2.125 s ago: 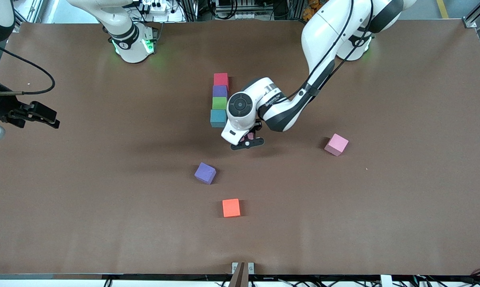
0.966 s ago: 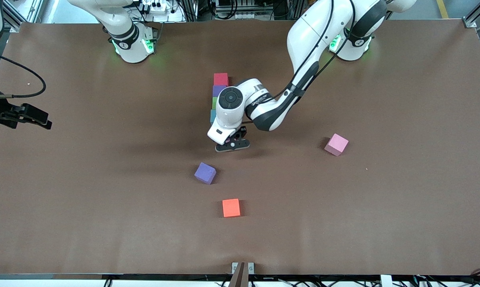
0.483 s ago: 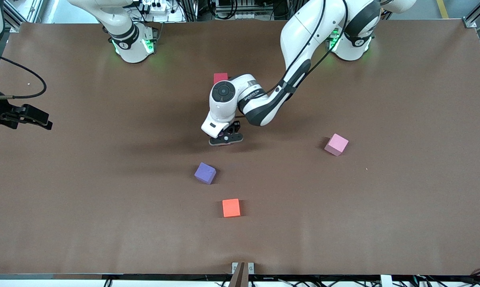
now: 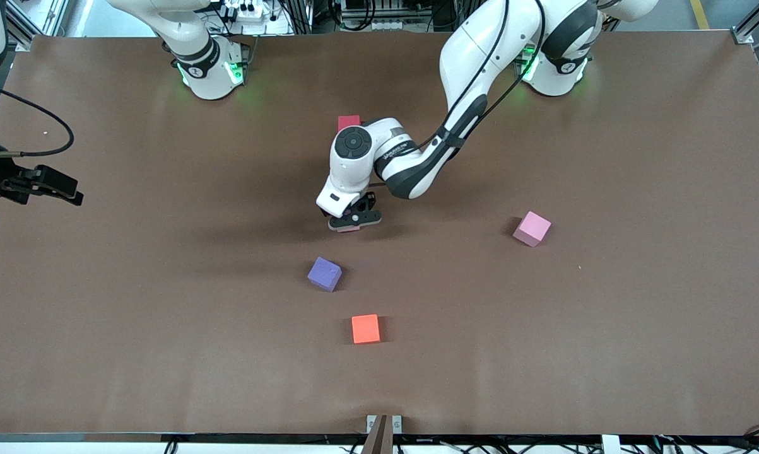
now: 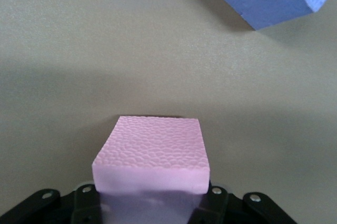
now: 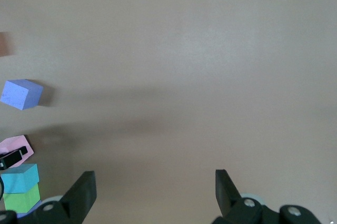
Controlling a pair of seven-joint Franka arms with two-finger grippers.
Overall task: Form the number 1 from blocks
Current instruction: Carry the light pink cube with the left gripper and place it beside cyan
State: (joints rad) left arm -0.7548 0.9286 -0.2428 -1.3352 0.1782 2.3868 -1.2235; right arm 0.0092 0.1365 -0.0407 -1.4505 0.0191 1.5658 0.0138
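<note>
My left gripper [image 4: 354,222] is shut on a pink block [image 5: 152,150], low over the table just on the camera side of the column of blocks. The arm hides most of that column in the front view; only the red block [image 4: 349,120] shows at its end toward the bases. The right wrist view shows the light blue block [image 6: 21,177] and the green block [image 6: 22,199]. Loose on the table are a purple block [image 4: 324,273], an orange block [image 4: 365,328] and a second pink block [image 4: 531,228]. My right gripper [image 4: 38,183] waits, open, at the right arm's end of the table.
The brown table [image 4: 606,328] carries only the blocks. The left arm's wrist and hand [image 4: 417,170] hang over the column.
The left gripper has carried the pink block toward the right arm's end of the table, into line with the column, and sunk lower. The right gripper has barely shifted.
</note>
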